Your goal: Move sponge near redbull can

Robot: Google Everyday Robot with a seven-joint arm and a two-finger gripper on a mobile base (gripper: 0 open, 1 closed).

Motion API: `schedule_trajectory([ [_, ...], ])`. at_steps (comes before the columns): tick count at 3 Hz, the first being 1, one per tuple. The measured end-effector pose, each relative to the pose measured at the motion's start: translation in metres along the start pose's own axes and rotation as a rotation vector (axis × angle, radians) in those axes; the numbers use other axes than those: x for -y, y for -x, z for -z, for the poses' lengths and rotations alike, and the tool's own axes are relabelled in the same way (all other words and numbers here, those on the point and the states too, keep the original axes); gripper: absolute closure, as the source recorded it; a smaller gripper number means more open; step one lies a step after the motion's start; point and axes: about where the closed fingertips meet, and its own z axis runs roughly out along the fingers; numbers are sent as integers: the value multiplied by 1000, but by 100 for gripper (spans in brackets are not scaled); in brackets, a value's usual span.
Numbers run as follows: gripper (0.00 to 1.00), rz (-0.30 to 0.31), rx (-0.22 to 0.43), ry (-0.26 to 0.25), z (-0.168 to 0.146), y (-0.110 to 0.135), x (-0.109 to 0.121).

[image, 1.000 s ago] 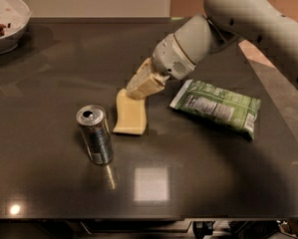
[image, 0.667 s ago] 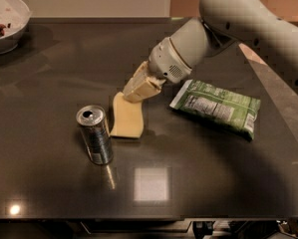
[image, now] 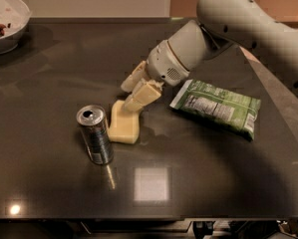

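Note:
The pale yellow sponge (image: 123,127) lies flat on the dark table (image: 198,183), just right of the redbull can (image: 94,135), with a very narrow gap between them. The can stands upright, silver and blue, with its open top showing. My gripper (image: 127,97) is at the sponge's far end. Its two beige fingers (image: 143,93) are spread apart, and the lower fingertip rests on or just above the sponge's far edge. The white arm reaches in from the upper right.
A green printed snack bag (image: 218,106) lies to the right of the gripper. A white bowl (image: 6,21) with some food stands at the far left corner. The table's right edge runs diagonally at the right (image: 273,98).
The gripper has opened, and the sponge has shifted closer to the can. The can and the bag have not moved.

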Motion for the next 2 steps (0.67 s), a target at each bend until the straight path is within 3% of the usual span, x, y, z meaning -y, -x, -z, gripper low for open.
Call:
schedule_trajectory([
  [1,0,2,0,3,-1,1,-1],
  [2,0,2,0,3,-2,1,-1],
])
